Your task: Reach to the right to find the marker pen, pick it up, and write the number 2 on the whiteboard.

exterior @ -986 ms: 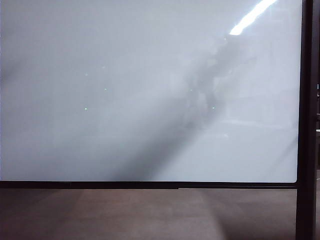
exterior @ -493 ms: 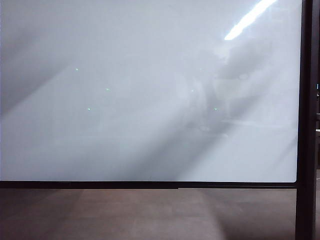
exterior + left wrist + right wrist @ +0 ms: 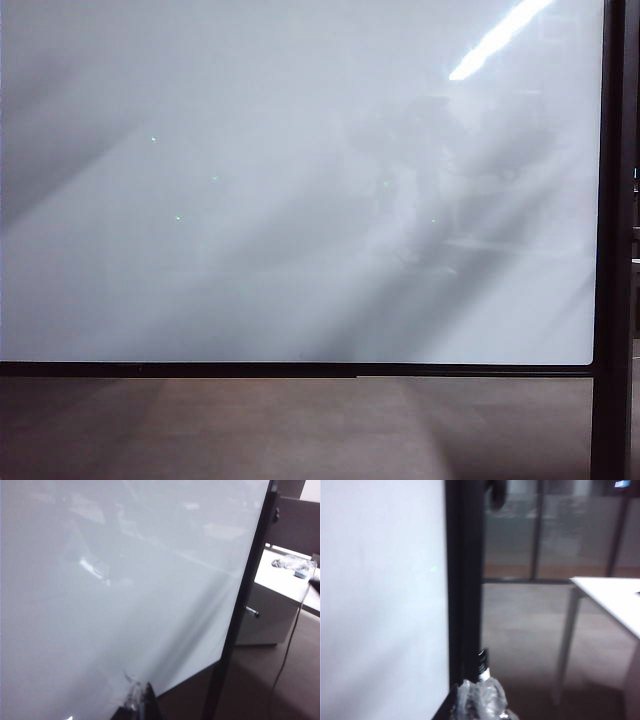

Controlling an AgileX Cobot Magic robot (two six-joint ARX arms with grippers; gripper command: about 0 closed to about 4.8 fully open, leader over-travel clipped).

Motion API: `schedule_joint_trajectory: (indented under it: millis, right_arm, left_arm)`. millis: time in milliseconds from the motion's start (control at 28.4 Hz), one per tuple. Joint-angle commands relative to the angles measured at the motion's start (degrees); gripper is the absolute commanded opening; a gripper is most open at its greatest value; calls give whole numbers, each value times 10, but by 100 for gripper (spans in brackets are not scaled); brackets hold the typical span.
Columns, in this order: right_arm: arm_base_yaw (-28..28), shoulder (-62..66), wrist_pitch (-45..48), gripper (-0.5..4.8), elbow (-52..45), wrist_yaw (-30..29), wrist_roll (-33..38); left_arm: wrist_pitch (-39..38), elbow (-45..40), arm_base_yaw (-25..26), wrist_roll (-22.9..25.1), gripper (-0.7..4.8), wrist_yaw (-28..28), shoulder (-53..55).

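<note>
The whiteboard [image 3: 250, 250] fills the exterior view, glossy white with a thin black frame [image 3: 612, 250]; neither gripper shows there, only faint reflections. No number 2 is in view on it. In the right wrist view my right gripper [image 3: 479, 700], wrapped in crinkled clear plastic, is shut on the marker pen [image 3: 482, 666]. The pen's dark end with a white band sticks out in front of the board's black side frame [image 3: 465, 580]. In the left wrist view my left gripper [image 3: 142, 702] shows only as a dark tip near the whiteboard [image 3: 100, 605], close to its lower corner.
A white cabinet [image 3: 272, 615] with small items on top stands beyond the board's frame [image 3: 240, 605], and a thin cable [image 3: 290, 645] hangs beside it. A white table [image 3: 615, 600] on thin legs stands over brown floor, with glass partitions [image 3: 560, 530] behind.
The dark reflections on the board have shifted. The broad diagonal shadow has faded and the reflected arm shapes now spread toward the right. The board itself has not moved.
</note>
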Motion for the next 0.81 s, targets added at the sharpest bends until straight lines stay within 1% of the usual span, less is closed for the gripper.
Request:
schedule_joint_trajectory:
  millis: [35, 141, 176, 211, 247, 282, 317, 564, 599, 775, 810]
  right_arm:
    - [-1, 71, 66, -1, 1, -1, 0]
    - [-1, 130, 102, 0, 1, 3, 0]
    - [-1, 152, 119, 37, 1, 3, -1]
    - [-1, 163, 127, 125, 1, 3, 0]
    - [-1, 177, 138, 238, 1, 3, 0]
    - [-1, 183, 141, 247, 2, 3, 0]
    - [-1, 192, 149, 267, 2, 3, 0]
    - [-8, 261, 171, 276, 41, -5, -4]
    - [-8, 280, 182, 276, 51, -15, -4]
    - [-9, 355, 234, 275, 87, -21, -4]
    - [-9, 371, 242, 275, 98, -31, -4]
  left_arm:
    - [31, 5, 0, 3, -5, 1, -2]
    - [43, 5, 0, 3, -5, -6, 0]
    - [42, 5, 0, 3, -5, -7, 0]
    - [42, 5, 0, 3, -5, -7, 0]
    - [42, 5, 0, 3, -5, -7, 1]
    - [42, 5, 0, 3, -5, -7, 1]
    - [42, 5, 0, 3, -5, -7, 1]
    - [42, 5, 0, 3, -5, -7, 2]
    - [42, 5, 0, 3, -5, -7, 2]
    - [37, 5, 0, 12, -5, -12, 11]
    - [37, 5, 0, 12, -5, -12, 14]
